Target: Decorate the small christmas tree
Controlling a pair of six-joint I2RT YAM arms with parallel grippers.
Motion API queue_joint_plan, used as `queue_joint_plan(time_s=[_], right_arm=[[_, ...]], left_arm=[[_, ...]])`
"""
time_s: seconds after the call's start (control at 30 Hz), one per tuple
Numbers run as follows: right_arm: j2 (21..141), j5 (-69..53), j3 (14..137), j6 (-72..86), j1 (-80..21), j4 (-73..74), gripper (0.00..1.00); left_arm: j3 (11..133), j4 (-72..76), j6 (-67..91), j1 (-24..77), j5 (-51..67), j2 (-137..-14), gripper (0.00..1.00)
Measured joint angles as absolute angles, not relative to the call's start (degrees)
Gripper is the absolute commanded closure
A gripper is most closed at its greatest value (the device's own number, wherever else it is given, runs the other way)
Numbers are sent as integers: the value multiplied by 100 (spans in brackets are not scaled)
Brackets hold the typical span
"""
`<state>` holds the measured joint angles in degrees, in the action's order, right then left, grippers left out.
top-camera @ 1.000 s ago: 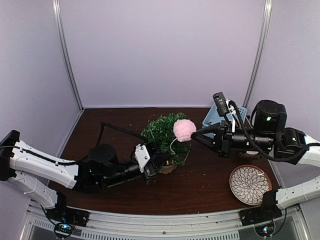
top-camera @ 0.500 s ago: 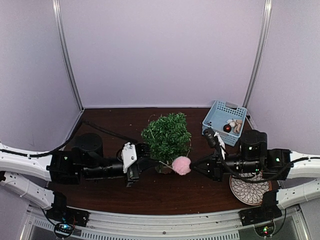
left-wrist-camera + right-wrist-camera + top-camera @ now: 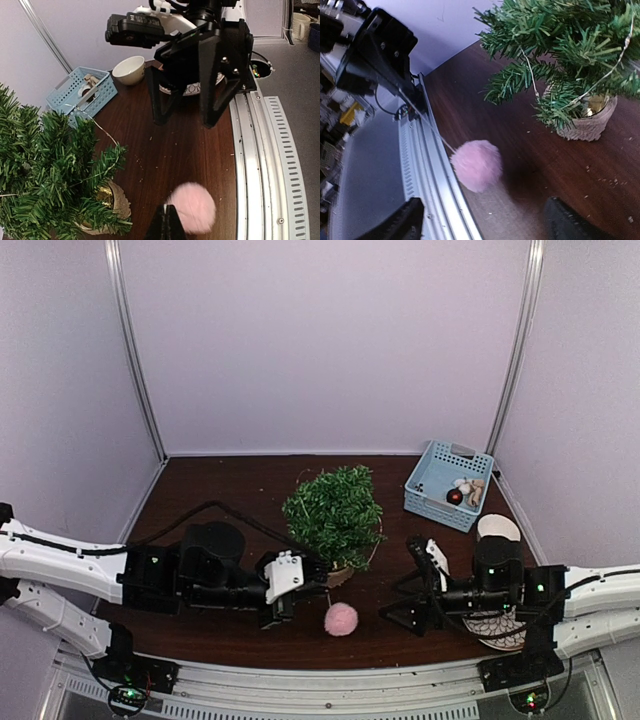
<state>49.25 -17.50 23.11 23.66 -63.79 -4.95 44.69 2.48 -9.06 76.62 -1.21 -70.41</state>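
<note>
The small christmas tree (image 3: pixel 335 510), bushy green in a tan burlap pot (image 3: pixel 585 125), stands mid-table with a thin wire (image 3: pixel 102 131) draped over it. A fluffy pink pompom (image 3: pixel 341 619) sits low in front of the pot, blurred, near the front rail. Its thin string (image 3: pixel 427 122) runs up into my left gripper (image 3: pixel 167 220), which is shut on it just left of the pompom (image 3: pixel 192 207). My right gripper (image 3: pixel 482 225) is open and holds nothing, a little to the right of the pompom (image 3: pixel 477 165), facing it. From above, the left gripper (image 3: pixel 310 590) and right gripper (image 3: pixel 398 585) face each other.
A blue basket (image 3: pixel 448 483) with small ornaments stands at the back right, with a white bowl (image 3: pixel 498 528) in front of it. A patterned plate (image 3: pixel 497 628) lies partly under my right arm. The metal front rail (image 3: pixel 255 165) runs close to the pompom.
My right gripper opened and let go of the pompom. The pompom came down from beside the treetop to the table front, hanging on its string from the left gripper. Both arms lowered.
</note>
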Motion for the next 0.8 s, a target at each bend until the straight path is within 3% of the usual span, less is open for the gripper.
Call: queue_joint_plan(time_s=[0.33,0.8], right_arm=[[4694,-1557,1660,1347,-6386,-1026,0],[6007,-1568,1662,480,-6766,-2058,2]], left_arm=[[4875,429,-952,7662,51,-7627,100],[5039,596,-952,7662,464,-7749,100]])
